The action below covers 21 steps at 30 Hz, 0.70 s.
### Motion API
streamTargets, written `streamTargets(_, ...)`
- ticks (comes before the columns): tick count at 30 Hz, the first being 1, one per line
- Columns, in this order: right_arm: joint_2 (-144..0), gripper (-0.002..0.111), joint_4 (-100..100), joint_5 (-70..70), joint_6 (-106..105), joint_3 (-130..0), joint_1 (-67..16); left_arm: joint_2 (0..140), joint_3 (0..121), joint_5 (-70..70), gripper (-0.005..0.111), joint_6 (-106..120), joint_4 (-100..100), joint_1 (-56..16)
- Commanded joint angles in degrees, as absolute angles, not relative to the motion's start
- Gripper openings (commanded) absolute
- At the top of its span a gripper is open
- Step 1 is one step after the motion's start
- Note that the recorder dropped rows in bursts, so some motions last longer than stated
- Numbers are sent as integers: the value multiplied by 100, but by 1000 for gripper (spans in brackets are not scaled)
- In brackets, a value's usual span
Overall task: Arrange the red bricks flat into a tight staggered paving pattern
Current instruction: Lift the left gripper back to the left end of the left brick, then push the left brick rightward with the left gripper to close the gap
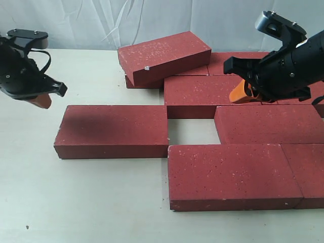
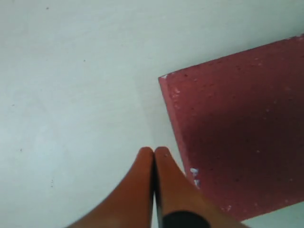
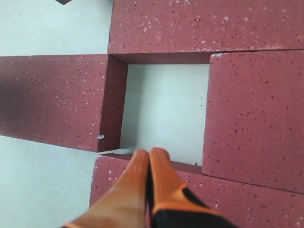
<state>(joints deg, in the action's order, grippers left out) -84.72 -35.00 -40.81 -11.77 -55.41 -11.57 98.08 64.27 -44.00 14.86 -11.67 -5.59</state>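
**Paving half laid, one hole open**

The red bricks (image 1: 238,167) lie mostly flat and staggered on the table (image 1: 76,202). A gap (image 1: 192,130) splits the middle row beside the left brick (image 1: 114,130), and one tilted brick (image 1: 164,56) leans on the back row, not yet flat. My left gripper (image 1: 41,100) and right gripper (image 1: 239,95) both hover clear, fingers pinched together, holding nothing.

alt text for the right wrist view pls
A square gap of pale table is ringed by four flat red bricks. The shut orange right tool points at the gap's edge from above one brick.
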Motion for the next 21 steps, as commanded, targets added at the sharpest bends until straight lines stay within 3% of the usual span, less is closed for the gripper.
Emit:
streamTargets(1,-8459,-1,-3504,-4027,-1197,-5511,-1149,9770,6017,-3963,0,1344,-1116,-391)
streamTargets(21,-8459,-1,-3504,-4044,-1197,-5511,-1149,10546,5615,-3442,0,1161,-1860,-430)
